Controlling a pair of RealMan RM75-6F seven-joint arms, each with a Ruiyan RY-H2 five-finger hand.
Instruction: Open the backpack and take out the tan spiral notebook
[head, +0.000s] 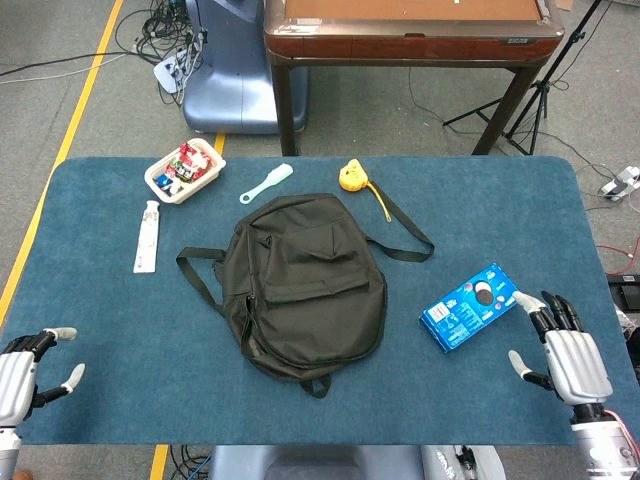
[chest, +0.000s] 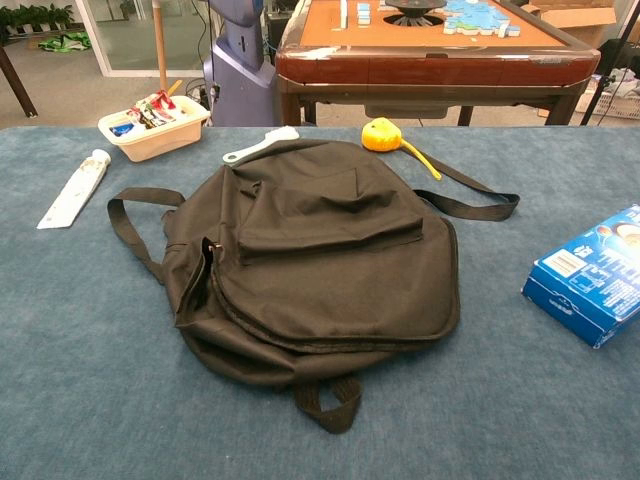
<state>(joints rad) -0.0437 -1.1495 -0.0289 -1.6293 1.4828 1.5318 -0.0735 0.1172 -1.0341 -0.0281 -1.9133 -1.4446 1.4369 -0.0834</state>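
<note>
A black backpack (head: 300, 285) (chest: 320, 260) lies flat in the middle of the blue table, front pocket up, its straps spread to the left and right. Its main zipper looks partly parted along the left side in the chest view. No tan spiral notebook shows in either view. My left hand (head: 30, 365) hovers at the table's near left corner, fingers apart, holding nothing. At the near right, my right hand (head: 570, 355) is open too, just to the right of a blue box. Neither hand appears in the chest view.
A blue box (head: 470, 307) (chest: 598, 272) lies right of the backpack. Behind it are a yellow tape measure (head: 351, 177) (chest: 383, 134), a white brush (head: 266, 184) (chest: 260, 145), a white basket (head: 185, 171) (chest: 153, 126) of small items and a white tube (head: 147, 237) (chest: 74, 190). A brown table (head: 410, 30) stands beyond.
</note>
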